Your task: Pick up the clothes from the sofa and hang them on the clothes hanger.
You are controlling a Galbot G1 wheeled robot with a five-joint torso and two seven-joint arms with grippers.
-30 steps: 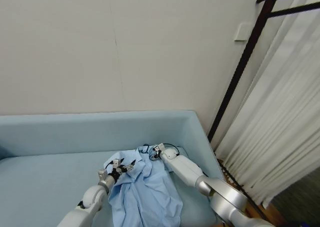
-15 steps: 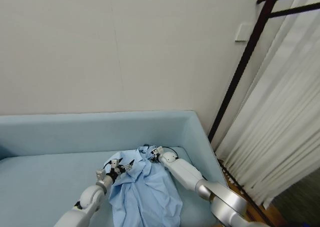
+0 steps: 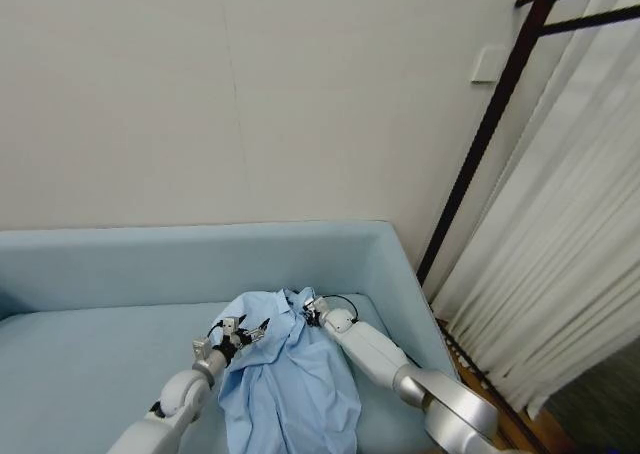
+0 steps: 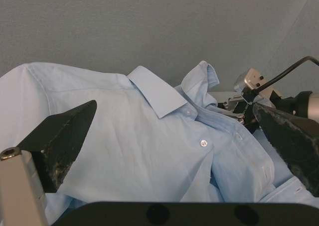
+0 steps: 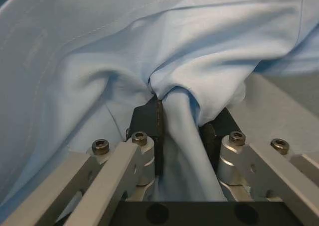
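Observation:
A light blue shirt [image 3: 290, 379] lies crumpled on the pale blue sofa [image 3: 100, 264], near its right armrest. My right gripper [image 3: 309, 308] is at the shirt's upper edge; in the right wrist view it [image 5: 182, 131] is shut on a bunched fold of the shirt [image 5: 149, 52]. My left gripper [image 3: 246, 332] sits on the shirt's left side, open. In the left wrist view its black fingers [image 4: 62, 136] stand wide apart over the collar and button placket [image 4: 164, 131], with the right gripper [image 4: 244, 99] farther off.
A dark brown clothes rack [image 3: 487, 124] rises to the right of the sofa, its bars at the top right corner. White curtains [image 3: 560, 264] hang beside it. The sofa seat to the left [image 3: 90, 374] is bare. A plain wall stands behind.
The right gripper has edged lower and slightly left into the shirt's upper edge, and the fabric there has bunched up toward the left. The left gripper has barely moved.

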